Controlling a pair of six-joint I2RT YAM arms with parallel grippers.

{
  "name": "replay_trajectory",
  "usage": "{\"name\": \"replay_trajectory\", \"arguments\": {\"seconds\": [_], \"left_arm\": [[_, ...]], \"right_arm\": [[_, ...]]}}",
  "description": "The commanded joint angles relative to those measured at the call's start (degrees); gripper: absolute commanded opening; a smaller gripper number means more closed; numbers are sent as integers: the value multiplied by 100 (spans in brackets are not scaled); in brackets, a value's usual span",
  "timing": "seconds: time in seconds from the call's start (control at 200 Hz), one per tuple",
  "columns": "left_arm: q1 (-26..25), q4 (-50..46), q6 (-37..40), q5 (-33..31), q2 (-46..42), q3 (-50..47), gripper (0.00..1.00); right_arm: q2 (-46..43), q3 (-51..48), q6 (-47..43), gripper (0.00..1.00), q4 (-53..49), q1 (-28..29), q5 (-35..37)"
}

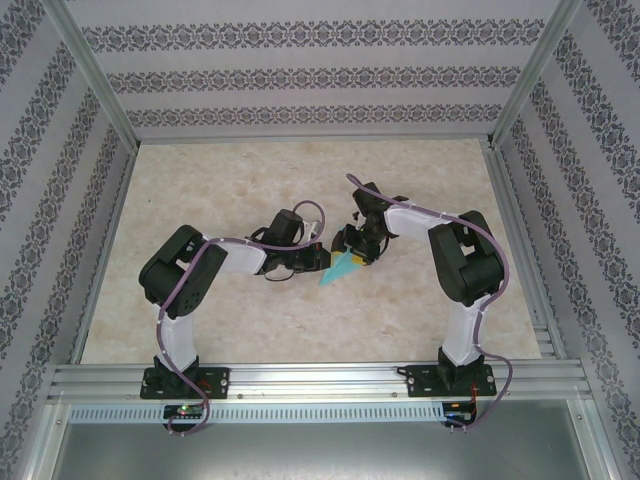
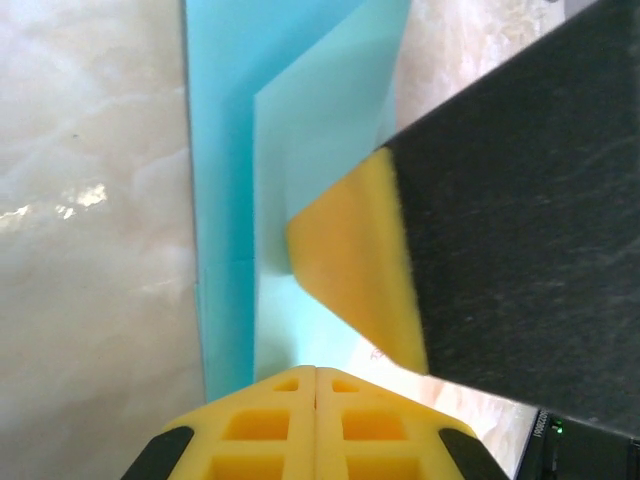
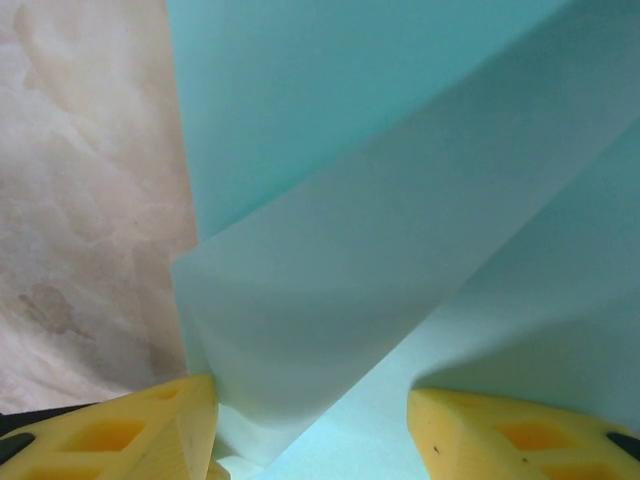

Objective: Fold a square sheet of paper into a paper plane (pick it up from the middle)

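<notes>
The square sheet of paper (image 1: 338, 270) is turquoise and lies creased at the table's middle, its point towards the near left. My left gripper (image 1: 312, 262) meets it from the left and my right gripper (image 1: 358, 246) from the far right. In the left wrist view the left gripper (image 2: 316, 378) is shut, its tips at the near edge of the paper (image 2: 228, 150), with nothing seen between them. The right gripper's yellow pad (image 2: 355, 270) presses on the sheet there. In the right wrist view the right gripper (image 3: 310, 395) stands open, with a raised flap of paper (image 3: 380, 220) curling up between its fingers.
The marble-patterned table (image 1: 200, 200) is walled by patterned panels at the back and sides. An aluminium rail (image 1: 320, 380) runs along the near edge where both arm bases are bolted. Both arms crowd the centre.
</notes>
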Motion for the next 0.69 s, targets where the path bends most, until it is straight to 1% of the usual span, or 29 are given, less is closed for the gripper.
{"name": "replay_trajectory", "arguments": {"seconds": [0.0,0.235,0.485,0.689], "left_arm": [[51,-227,138,-114,108,169,6],[52,-271,119,-133,243,232,5],[53,-366,121,-202,249,240,5],[53,-428,128,-220,217,246,4]], "right_arm": [[754,-608,-73,56,68,-82,907],[544,-797,-120,52,365,-140,720],[585,-763,-117,45,299,-157,777],[706,-678,-71,38,228,-166,787]]}}
